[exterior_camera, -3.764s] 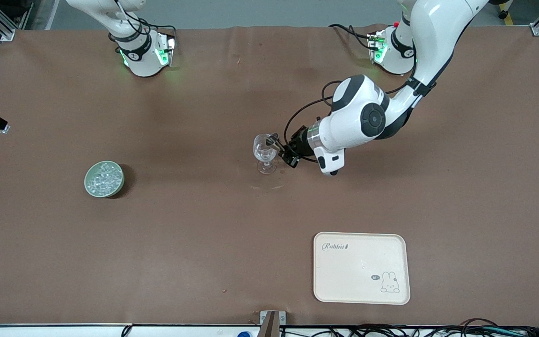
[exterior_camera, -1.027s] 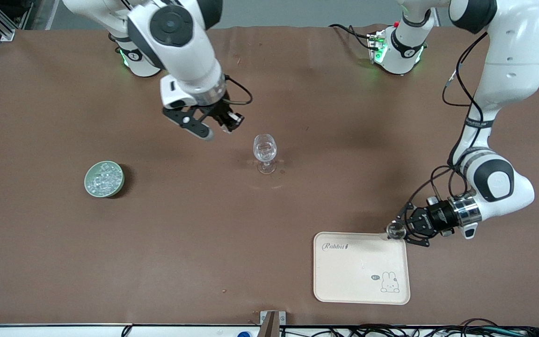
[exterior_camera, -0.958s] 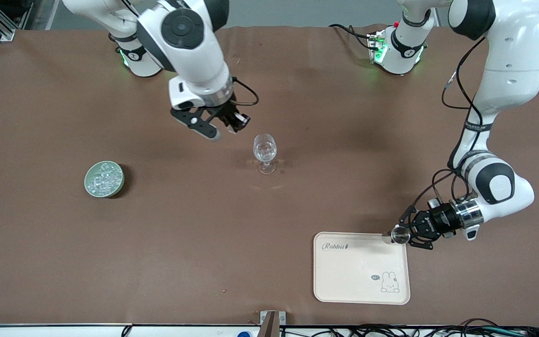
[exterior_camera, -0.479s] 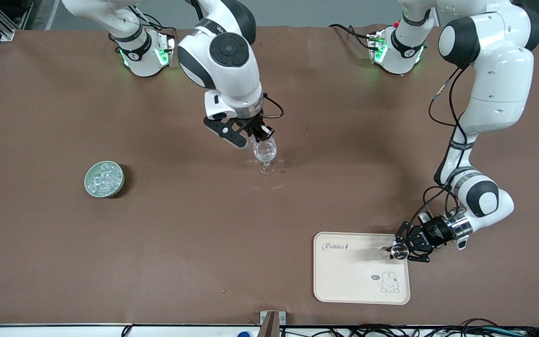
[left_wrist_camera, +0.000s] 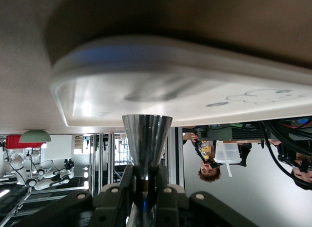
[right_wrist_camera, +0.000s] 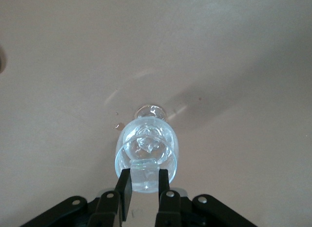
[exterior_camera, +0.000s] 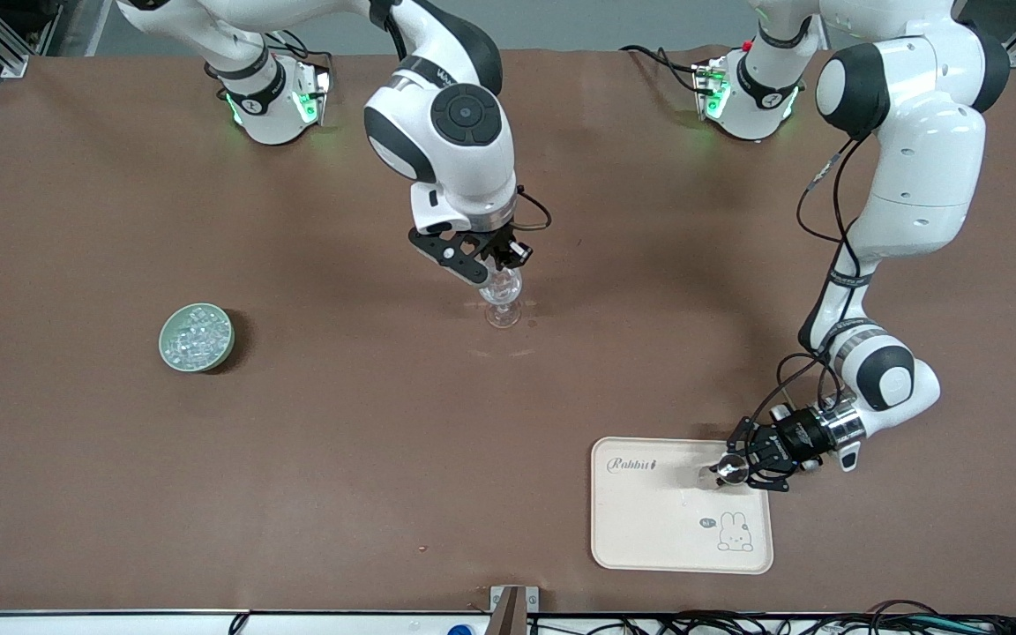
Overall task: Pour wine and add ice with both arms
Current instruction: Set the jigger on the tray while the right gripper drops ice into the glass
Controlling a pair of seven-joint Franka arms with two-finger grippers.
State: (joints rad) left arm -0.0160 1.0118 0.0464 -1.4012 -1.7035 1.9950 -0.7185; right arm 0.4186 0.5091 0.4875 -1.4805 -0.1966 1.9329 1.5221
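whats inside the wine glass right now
Any liquid in the bowl of the wine glass cannot be made out. The right gripper holds an ice piece at the rim.

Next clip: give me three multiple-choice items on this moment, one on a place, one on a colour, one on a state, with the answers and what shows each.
1. Where is the left gripper?
A. over the green bowl
B. over the cream tray
C. over the stemmed glass

2. What colour is the bowl that holds the ice?
A. pale green
B. red
C. black

3. What does the right gripper hold?
A. nothing, jaws wide open
B. the glass by its stem
C. a clear ice chunk over the stemmed glass

Answers:
1 B: the front view shows it, shut on a metal jigger, over the tray near the edge toward the left arm's end.
2 A: the bowl reads pale green in the front view.
3 C: the right wrist view shows a clear chunk pinched between the fingers above the stemmed glass.
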